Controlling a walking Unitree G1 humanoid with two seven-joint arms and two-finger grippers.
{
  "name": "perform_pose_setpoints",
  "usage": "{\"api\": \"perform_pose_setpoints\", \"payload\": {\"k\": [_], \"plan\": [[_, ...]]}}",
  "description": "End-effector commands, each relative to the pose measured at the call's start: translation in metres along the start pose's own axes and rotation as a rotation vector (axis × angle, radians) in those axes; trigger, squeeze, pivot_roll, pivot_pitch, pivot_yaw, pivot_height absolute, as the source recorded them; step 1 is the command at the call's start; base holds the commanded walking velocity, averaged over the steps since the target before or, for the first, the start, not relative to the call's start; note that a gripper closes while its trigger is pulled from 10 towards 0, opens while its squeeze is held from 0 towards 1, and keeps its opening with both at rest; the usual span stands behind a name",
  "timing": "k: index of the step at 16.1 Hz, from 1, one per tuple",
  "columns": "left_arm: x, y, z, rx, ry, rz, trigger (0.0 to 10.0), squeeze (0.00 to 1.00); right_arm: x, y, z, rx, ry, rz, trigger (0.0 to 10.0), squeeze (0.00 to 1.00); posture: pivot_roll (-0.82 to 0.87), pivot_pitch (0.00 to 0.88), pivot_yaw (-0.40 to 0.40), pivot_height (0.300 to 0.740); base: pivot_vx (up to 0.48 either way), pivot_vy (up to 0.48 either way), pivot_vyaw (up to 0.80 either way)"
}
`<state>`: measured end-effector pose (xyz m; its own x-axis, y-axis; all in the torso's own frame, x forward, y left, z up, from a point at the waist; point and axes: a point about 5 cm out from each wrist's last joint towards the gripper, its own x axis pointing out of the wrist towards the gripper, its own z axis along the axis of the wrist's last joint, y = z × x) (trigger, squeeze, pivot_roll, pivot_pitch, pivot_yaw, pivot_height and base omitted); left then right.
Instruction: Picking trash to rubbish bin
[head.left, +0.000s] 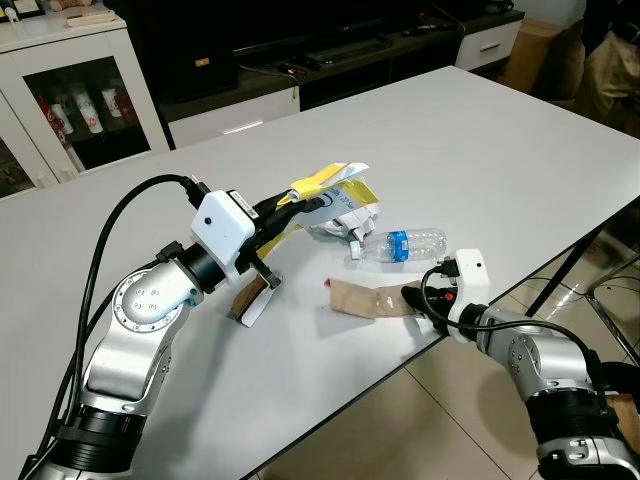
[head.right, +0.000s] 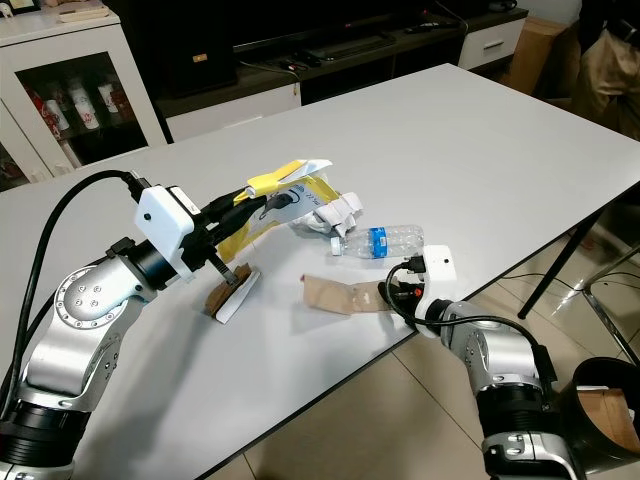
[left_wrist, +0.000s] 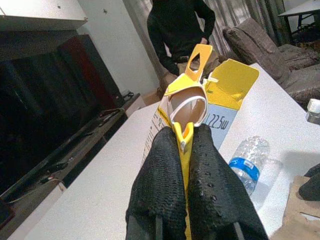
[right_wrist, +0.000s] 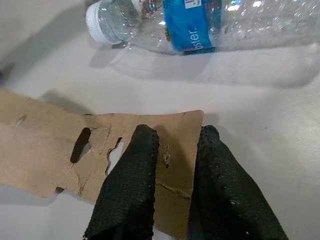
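My left gripper (head.left: 300, 205) is shut on the flap of a yellow carton (head.left: 335, 190) and holds it up over the table; in the left wrist view the fingers (left_wrist: 160, 170) pinch the yellow flap (left_wrist: 184, 137). At the table's near edge my right gripper (head.left: 415, 298) is open by a narrow gap. Its fingers (right_wrist: 130, 170) lie over the end of a flat brown cardboard piece (right_wrist: 50, 145), which shows between them. Just beyond lies a clear plastic bottle (head.left: 405, 243) on its side, with crumpled white paper (head.left: 350, 222) beside it.
A small brown and white scrap (head.left: 250, 298) lies under the left wrist. A black bin (head.right: 605, 400) stands on the floor at the lower right. A person (left_wrist: 180, 30) stands past the white table (head.left: 480, 130). A white cabinet (head.left: 70, 90) and a dark TV unit (head.left: 300, 50) line the far side.
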<state>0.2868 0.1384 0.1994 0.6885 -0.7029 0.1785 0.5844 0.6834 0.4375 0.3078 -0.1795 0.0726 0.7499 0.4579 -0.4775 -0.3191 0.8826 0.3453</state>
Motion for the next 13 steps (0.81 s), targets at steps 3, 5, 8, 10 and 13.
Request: {"api": "perform_pose_setpoints", "payload": {"k": [3, 5, 8, 10, 13], "plan": [[0.001, 0.001, 0.001, 0.013, -0.007, 0.0, 0.0, 0.0, -0.003, 0.012, 0.008, 0.106, -0.083, 0.112, 0.0, 0.0, -0.06, 0.0, 0.034, 0.74, 0.0, 0.0, 0.0], [0.0, 0.005, 0.002, 0.018, -0.014, 0.023, 0.0, 0.0, -0.009, 0.021, 0.022, 0.136, -0.168, 0.223, 0.0, 0.0, -0.06, 0.0, 0.03, 0.74, 0.0, 0.0, 0.0], [0.0, 0.006, 0.001, 0.028, -0.011, 0.038, 0.0, 0.0, -0.016, 0.023, 0.036, 0.135, -0.256, 0.276, 0.0, 0.0, -0.06, 0.0, 0.028, 0.74, 0.0, 0.0, 0.0], [-0.001, 0.007, 0.001, 0.028, -0.01, 0.039, 0.0, 0.0, -0.018, 0.024, 0.039, 0.103, -0.259, 0.269, 0.0, 0.0, -0.06, 0.0, 0.028, 0.74, 0.0, 0.0, 0.0], [0.0, 0.011, 0.001, 0.035, -0.011, 0.056, 0.0, 0.0, -0.022, 0.029, 0.048, 0.09, -0.287, 0.282, 0.0, 0.0, -0.07, 0.0, 0.03, 0.74, 0.0, 0.0, 0.0]]}}
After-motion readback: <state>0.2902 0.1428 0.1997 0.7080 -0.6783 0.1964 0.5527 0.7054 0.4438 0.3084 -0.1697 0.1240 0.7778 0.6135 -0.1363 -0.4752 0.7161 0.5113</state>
